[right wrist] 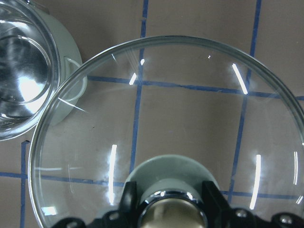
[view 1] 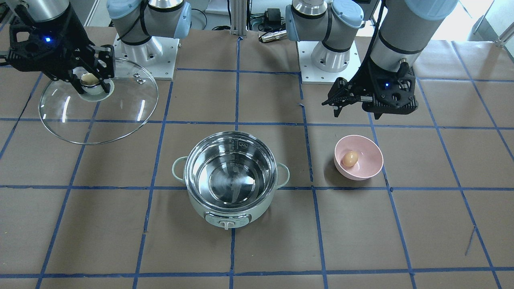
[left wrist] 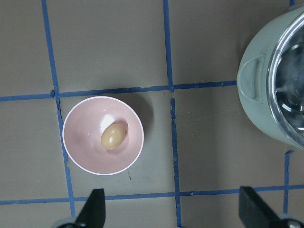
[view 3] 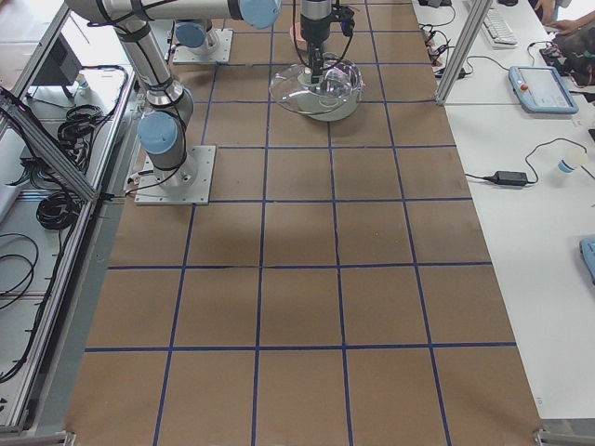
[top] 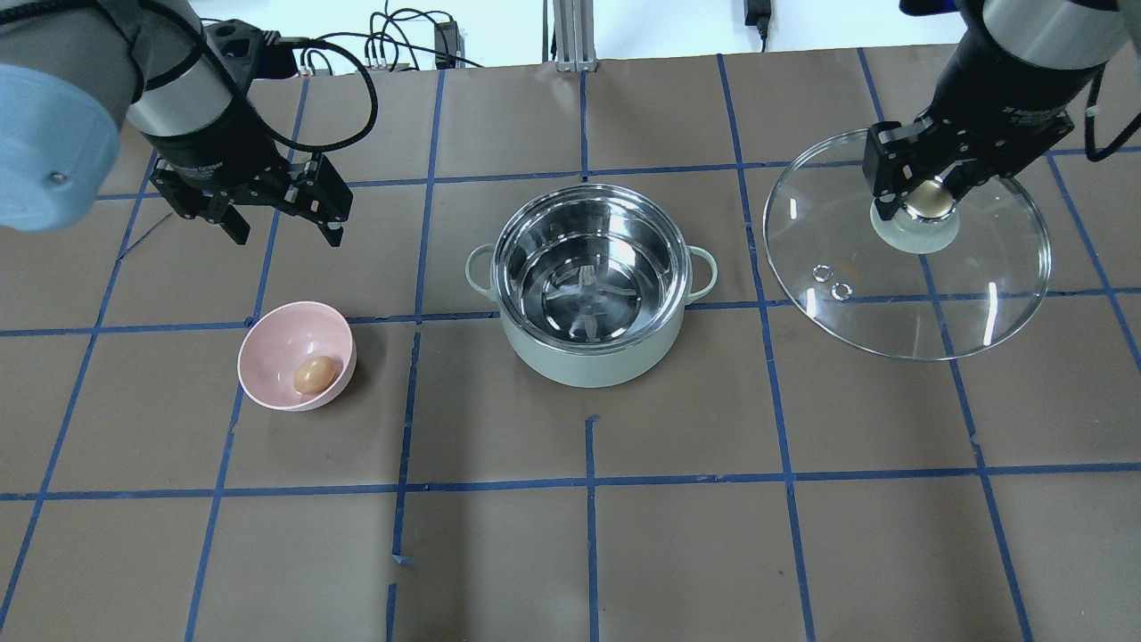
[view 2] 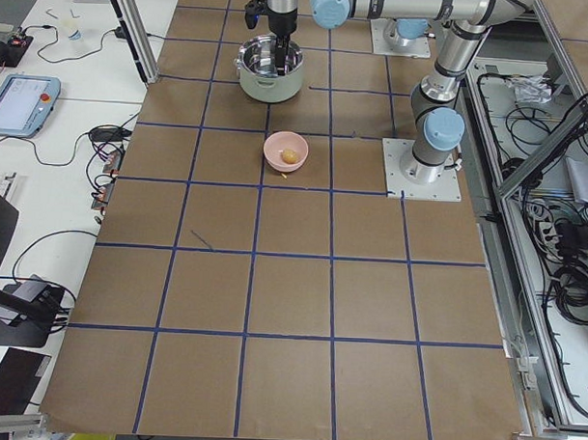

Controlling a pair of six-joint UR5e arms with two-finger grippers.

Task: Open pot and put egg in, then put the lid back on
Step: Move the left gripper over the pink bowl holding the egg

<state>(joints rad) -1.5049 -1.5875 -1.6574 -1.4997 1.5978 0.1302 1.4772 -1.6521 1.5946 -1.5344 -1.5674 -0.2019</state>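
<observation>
Table (top: 677,553) - brown paper with a blue tape grid, the pot and bowl sit on it.

Lid (top: 891,294) - big clear glass disc with a metal rim, off the pot and well to the right of it, about level. It hangs by its beige knob (top: 929,198) above the pale green hub (top: 914,230). The rim is well clear of the paper.

Pot (top: 592,276) - mint green, middle of the table, upright, uncovered, with a bare shiny steel inside. Loop handles point left and right, and the control knob (view 1: 227,223) faces the far side, away from the robot.

Right gripper (top: 925,203) - fingers clenched on the lid's knob from both sides; the right wrist view shows the black fingers hugging it.

Left gripper (top: 285,234) - fingers spread wide, grasping nothing, up in the air on the left. The left wrist view looks straight down on the bowl, with both fingertips at the picture's bottom edge, well apart.

Pink bowl (top: 267,343) - left of the pot, clear of it, upright.

Egg (top: 314,375) - brown-tan, lying on its side in the pink bowl against the wall nearer the pot, untouched, not in the pot.
</observation>
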